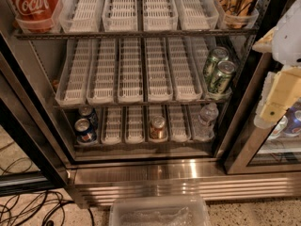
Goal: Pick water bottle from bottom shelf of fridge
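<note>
One Coca-Cola label (32, 4), seemingly, top-left; claw (270, 112) at far right.

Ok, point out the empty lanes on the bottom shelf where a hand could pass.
Bottom shelf: two bare lanes between the blue cans and the brown can; one bare lane between that can and the water bottle. Crowded at both ends. The tool hangs outside the fridge, right of the bottle.
</note>
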Tool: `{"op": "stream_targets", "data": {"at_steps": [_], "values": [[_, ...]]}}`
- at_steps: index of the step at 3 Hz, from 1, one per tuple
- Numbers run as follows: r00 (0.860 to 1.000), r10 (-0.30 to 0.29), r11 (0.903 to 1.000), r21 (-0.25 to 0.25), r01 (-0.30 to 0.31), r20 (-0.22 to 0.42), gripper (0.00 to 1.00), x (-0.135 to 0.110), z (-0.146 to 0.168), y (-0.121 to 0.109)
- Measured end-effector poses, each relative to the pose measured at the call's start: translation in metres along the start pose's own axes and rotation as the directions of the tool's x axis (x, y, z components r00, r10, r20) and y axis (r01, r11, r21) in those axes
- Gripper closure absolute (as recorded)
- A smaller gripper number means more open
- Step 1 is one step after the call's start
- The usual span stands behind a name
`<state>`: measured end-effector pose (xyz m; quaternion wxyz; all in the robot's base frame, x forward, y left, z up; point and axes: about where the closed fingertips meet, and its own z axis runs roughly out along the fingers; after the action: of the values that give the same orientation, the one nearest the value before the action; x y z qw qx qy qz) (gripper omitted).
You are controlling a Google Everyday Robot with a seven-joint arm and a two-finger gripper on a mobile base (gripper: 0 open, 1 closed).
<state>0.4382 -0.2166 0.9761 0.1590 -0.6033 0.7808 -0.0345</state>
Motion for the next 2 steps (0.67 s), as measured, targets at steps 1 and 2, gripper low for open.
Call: {"op": "stream_targets", "data": {"at_steps": [1,2], "values": [[1.0,0.006,0.9999,0.011,-0.006,-0.003,0.0,0.001,0.004,0.001],[0.999,0.03,0.9994,-0.017,-0.029,0.026,0.0,0.007,0.035,0.015]]}}
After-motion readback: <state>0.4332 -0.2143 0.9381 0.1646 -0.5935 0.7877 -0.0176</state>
